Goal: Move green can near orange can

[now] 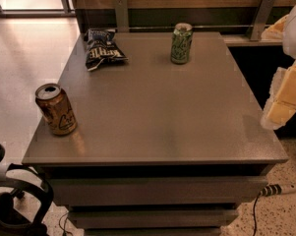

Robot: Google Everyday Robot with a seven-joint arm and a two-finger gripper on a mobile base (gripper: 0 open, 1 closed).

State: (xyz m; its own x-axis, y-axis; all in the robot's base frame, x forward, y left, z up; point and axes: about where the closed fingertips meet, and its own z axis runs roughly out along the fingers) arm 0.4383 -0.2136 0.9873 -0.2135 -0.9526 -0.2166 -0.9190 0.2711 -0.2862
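Note:
The green can point(181, 43) stands upright at the far middle of the grey table point(157, 117), light green with dark markings and a silver top. The orange can point(55, 109) stands upright near the table's front left corner, golden brown with dark cursive lettering. The two cans are far apart, on a diagonal across the table. My gripper point(284, 98), white and pale yellow, hangs at the right edge of the view, beside the table's right side and off the surface. It is well to the right of the green can and touches nothing.
A dark blue chip bag point(102, 48) lies at the table's far left corner. A wall with metal brackets point(121, 13) runs behind the table. A black chair part point(14, 200) sits on the floor at the lower left. A cable point(278, 189) lies at the lower right.

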